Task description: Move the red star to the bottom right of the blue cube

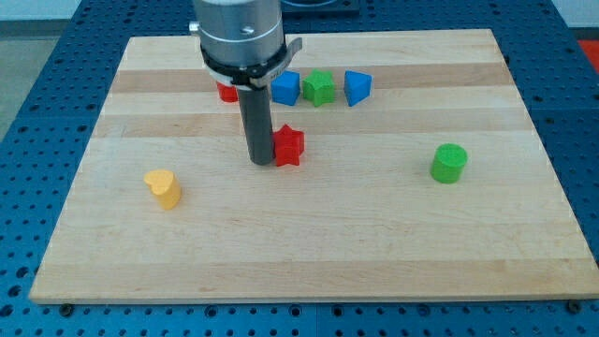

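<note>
Behind the rod, a red block (226, 92) is half hidden; my tip (261, 162), without jaws, touches the red star (289, 146).

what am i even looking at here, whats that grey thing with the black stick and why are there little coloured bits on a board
There is one picture, from a single camera looking down at a slant on a wooden board. The grey cylinder is the end of a robot arm; it has no hand, only a dark rod. The rod's lower end, my tip, slides on the board and pushes blocks. Nothing is held. The tip sits right against the left side of the red star. Above them lie a blue cube, a green star, another blue block and a red block half hidden by the arm. A yellow block and a green cylinder lie apart.
</note>
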{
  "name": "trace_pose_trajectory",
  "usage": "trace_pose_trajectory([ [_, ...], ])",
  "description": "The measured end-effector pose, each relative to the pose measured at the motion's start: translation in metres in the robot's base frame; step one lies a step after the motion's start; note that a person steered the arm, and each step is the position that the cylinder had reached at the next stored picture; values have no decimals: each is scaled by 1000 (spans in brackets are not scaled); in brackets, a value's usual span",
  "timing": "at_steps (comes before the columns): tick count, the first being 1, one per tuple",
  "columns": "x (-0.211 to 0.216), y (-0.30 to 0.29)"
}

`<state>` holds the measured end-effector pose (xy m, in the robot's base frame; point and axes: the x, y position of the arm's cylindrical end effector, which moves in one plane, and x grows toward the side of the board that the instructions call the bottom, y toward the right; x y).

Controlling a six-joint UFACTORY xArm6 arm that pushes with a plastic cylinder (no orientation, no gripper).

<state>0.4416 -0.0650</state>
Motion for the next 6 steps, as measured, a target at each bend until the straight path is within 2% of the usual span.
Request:
trace_pose_trajectory([
  [2,-20,0],
  [3,-15,-2],
  [5,76,10],
  [6,64,42],
])
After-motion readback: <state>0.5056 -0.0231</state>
